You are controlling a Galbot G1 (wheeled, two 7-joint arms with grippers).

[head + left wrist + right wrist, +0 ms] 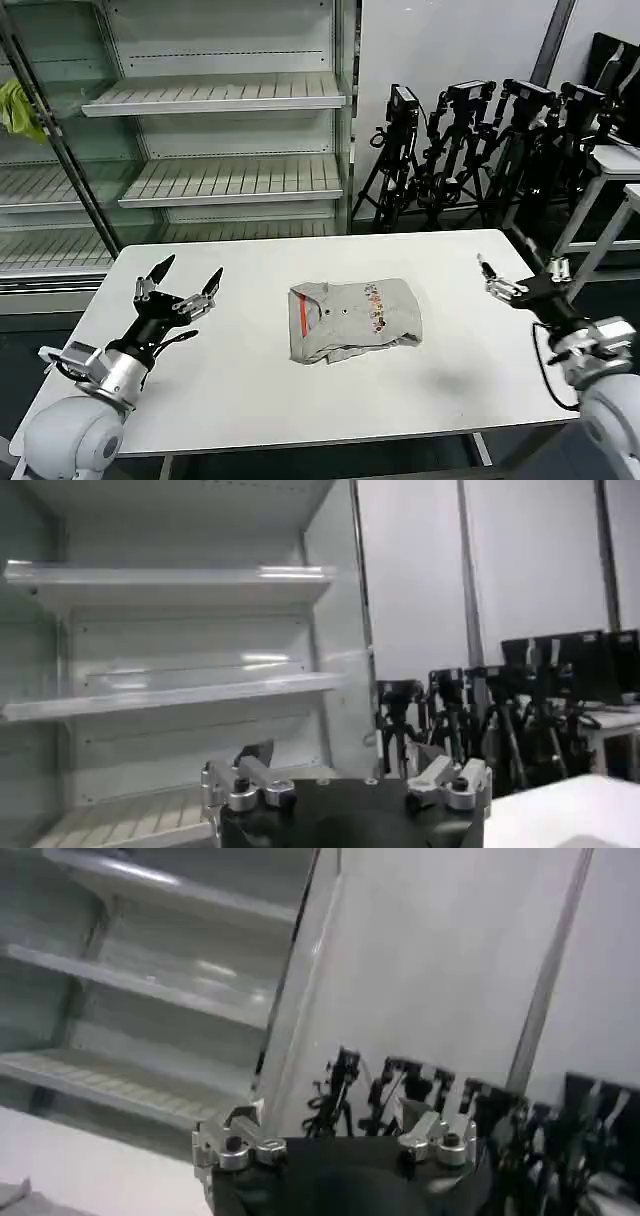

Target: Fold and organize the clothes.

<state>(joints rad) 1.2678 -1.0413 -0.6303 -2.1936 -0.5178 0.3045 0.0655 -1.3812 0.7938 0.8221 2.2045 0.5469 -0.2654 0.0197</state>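
Head view has a white counter (250, 400) taking up the lower half of the frame, and right about in the middle of it sits a light grey T-shirt (352, 320), already folded into a rough rectangle. You can see an orange-red strip along its left side and a little multicoloured print toward its right side. Nothing is touching it. The left claw (183, 284) is at the lower left of the frame, raised over the counter and well apart from the shirt, with its dark fingers spread wide and nothing between them. The right claw (497, 282) is over at the right side of the frame near the counter's edge, also well apart from the shirt; it looks spread and empty. Behind the counter, upper left of the frame, there's a metal shelving unit (225, 95) with slatted white shelves, bare as far as I can see. A yellow-green rag (20, 108) hangs at the far left edge beside it. Upper right of the frame there's a bunch of black tripods (470, 140) standing against the wall. In the left wrist view the left claw's fingers (240, 785) stand apart with the shelves behind them.
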